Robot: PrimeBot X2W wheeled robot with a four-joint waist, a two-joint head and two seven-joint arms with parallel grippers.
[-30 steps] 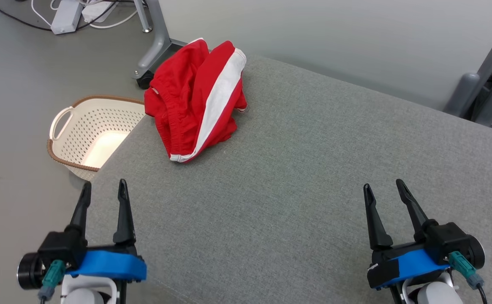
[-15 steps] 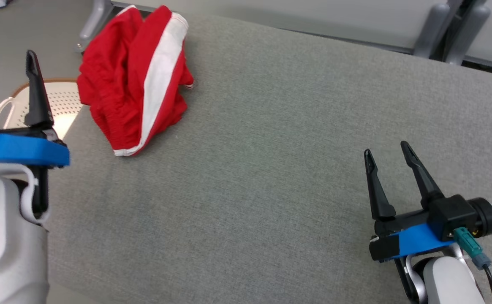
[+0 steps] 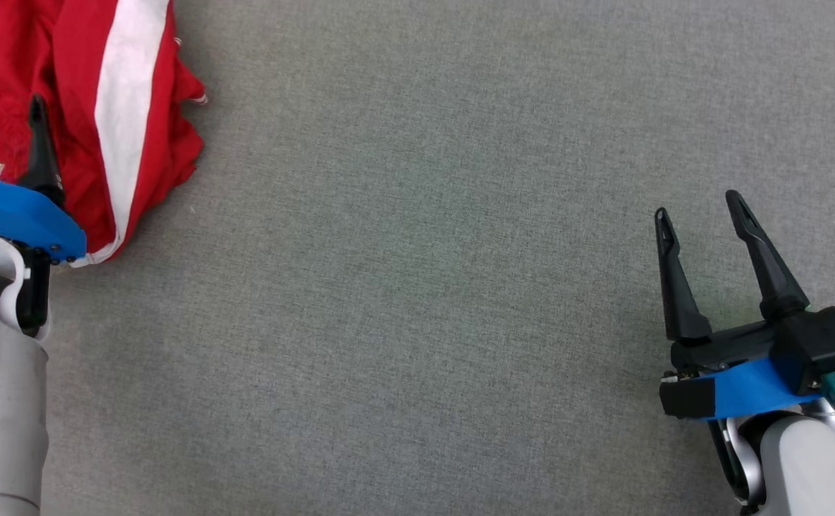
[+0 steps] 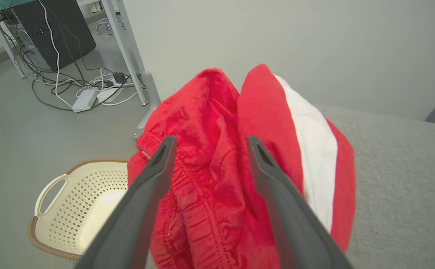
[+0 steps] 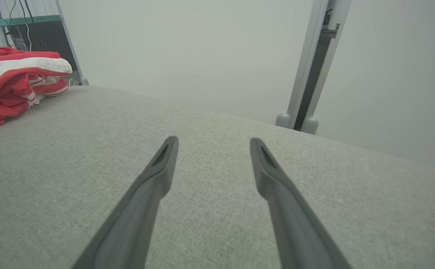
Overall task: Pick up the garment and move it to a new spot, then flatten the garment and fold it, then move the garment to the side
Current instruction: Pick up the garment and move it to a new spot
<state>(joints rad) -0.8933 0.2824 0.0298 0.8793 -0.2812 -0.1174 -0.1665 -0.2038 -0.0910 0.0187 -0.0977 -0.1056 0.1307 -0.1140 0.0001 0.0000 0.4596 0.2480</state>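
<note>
The garment [image 3: 94, 93] is a crumpled pair of red shorts with a white side stripe, lying at the far left corner of the grey padded surface [image 3: 417, 287]. My left gripper [image 3: 1, 118] hovers over its near left part, open, with nothing between its fingers. In the left wrist view the garment [image 4: 239, 157] lies just beyond that gripper [image 4: 210, 144], bunched up with the elastic waistband toward the left. My right gripper [image 3: 697, 204] stands open over bare surface at the lower right, far from the garment [image 5: 12, 86], which the right wrist view [image 5: 211, 144] shows at its far left.
A cream perforated basket [image 4: 75, 209] with a brown rim stands on the floor beside the surface's left edge, below the garment. Cables and power strips [image 4: 86, 97] lie on the floor by a table leg. Grey posts [image 5: 307, 74] stand behind the surface on the right.
The head camera has tilted down and to the right, so the whole picture shifted. My left gripper has advanced to the garment's near left part. Both grippers stay open.
</note>
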